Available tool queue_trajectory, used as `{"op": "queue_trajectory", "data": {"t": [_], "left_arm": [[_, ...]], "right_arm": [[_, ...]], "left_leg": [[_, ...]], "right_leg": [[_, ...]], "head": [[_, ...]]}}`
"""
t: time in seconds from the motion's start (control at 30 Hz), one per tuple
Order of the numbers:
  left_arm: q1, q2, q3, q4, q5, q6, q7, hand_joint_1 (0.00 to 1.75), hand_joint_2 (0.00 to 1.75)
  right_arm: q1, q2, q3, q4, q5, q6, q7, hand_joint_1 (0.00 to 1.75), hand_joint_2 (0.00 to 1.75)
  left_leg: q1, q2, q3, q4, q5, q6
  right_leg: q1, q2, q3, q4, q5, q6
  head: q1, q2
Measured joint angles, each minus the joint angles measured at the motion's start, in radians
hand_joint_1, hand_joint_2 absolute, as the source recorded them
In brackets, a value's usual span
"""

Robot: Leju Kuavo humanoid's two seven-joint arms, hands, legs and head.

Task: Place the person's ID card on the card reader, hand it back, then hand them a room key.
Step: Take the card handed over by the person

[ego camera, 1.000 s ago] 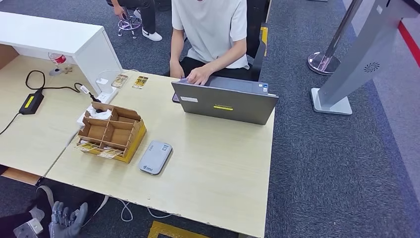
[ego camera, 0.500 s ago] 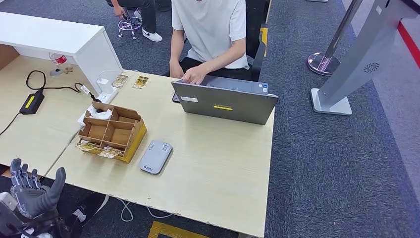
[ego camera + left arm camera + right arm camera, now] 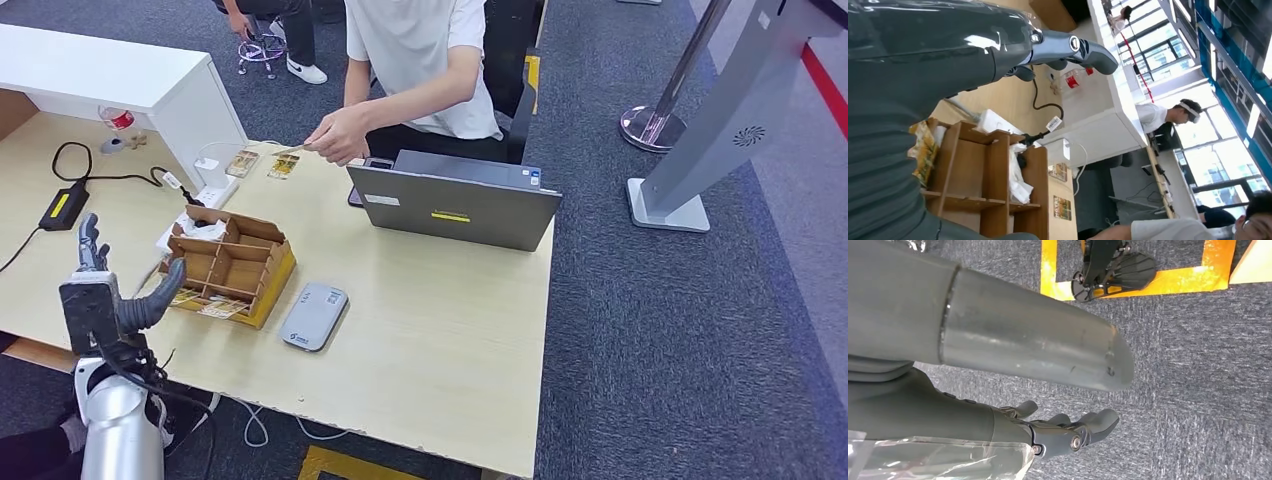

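Head view: left hand [image 3: 100, 290] is raised at 8 o'clock of the desk [image 3: 440, 350], fingers spread, holding nothing, just beside the wooden organizer [image 3: 228, 266]. Card reader [image 3: 313, 316] lies at the organizer's 3 o'clock. At 12 o'clock a person's hand [image 3: 338, 135] pinches the ID card [image 3: 291, 150]. Right hand [image 3: 1063, 432] hangs over carpet, fingers loosely apart, holding nothing.

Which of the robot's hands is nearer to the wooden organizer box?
Left. The left hand is raised just beside the wooden organizer box; the right hand hangs down over the carpet floor.
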Motion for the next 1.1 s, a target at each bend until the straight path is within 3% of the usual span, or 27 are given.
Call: {"op": "queue_trajectory", "data": {"t": [0.47,0.6,1.1], "left_arm": [[-0.228,0.104,-0.184,0.151,-0.375,0.109,0.139,0.0,1.75],[-0.3,0.138,-0.241,0.202,-0.487,0.138,0.183,1.75,1.75],[-0.568,0.256,-0.448,0.417,-0.854,0.206,0.336,1.75,1.75]], "right_arm": [[-0.01,0.006,0.0,0.008,0.06,0.0,0.01,0.0,0.0],[-0.014,0.006,0.0,0.01,0.076,0.001,0.013,0.0,0.0],[-0.02,0.007,-0.018,0.021,0.118,0.009,0.029,0.0,0.0]], "left_leg": [[0.0,0.001,-0.001,0.0,0.002,-0.001],[0.0,0.001,-0.001,0.0,0.003,-0.001],[0.0,0.001,-0.003,0.0,0.004,-0.001]], "right_leg": [[0.0,0.001,-0.001,0.001,0.002,-0.001],[0.0,0.001,-0.002,0.001,0.002,0.0],[0.0,0.002,-0.003,0.001,0.004,0.0]], "head": [[0.0,0.0],[0.0,0.0],[0.0,0.0]]}}
